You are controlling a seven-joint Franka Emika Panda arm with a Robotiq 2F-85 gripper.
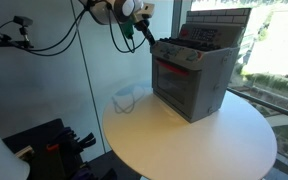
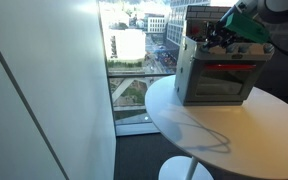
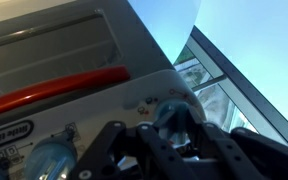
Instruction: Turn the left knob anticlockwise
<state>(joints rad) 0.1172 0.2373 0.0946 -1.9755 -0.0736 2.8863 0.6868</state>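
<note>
Pincer [image 3: 170, 138] at blue knob [image 3: 173, 116]; second knob [image 3: 52, 158] beside, red handle [image 3: 54, 92] above.

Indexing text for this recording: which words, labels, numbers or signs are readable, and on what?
Oval label on the front panel of the grey plastic toy oven: lettering reads 'little tikes'.
Small dark marks on the same panel: too blurred to read.
Nothing else legible in any view.

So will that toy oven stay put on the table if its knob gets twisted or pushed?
Probably light: the toy oven looks like hollow plastic. Nothing visibly fixes it to the smooth table, so it may slide. Its boxy, broad base makes tipping unlikely, though the gripper acts up high.
</note>
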